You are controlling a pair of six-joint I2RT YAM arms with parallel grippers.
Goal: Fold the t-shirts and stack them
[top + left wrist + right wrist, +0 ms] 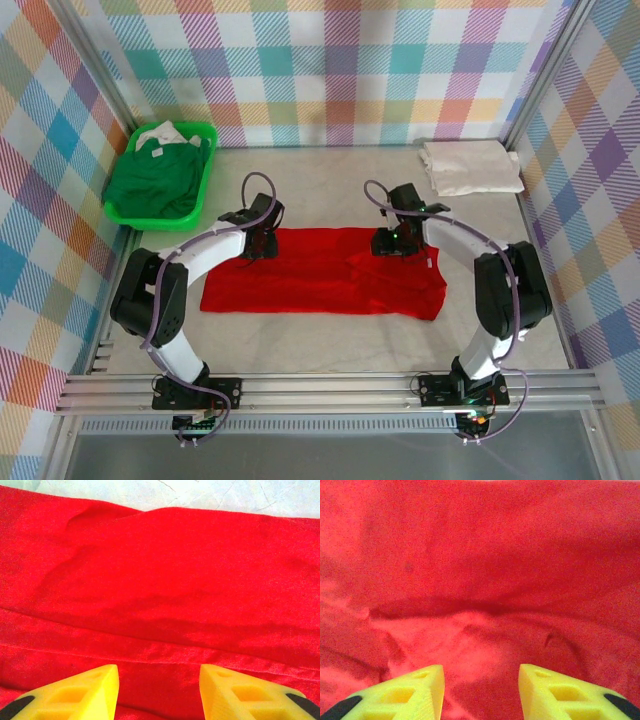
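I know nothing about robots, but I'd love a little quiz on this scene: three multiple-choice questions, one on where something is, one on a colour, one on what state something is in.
1. Where is the dark green t-shirt?
A in the bright green basket at the far left
B hung on the back wall
C at the far right corner

2. What colour is the spread-out t-shirt in the middle?
A blue
B red
C black

3. How is the cream-white t-shirt at the far right?
A spread flat
B rolled into a ball
C folded

Answers:
1 A, it lies bunched inside the basket.
2 B, it is bright red from above and in both wrist views.
3 C, its layers lie stacked in a compact block.
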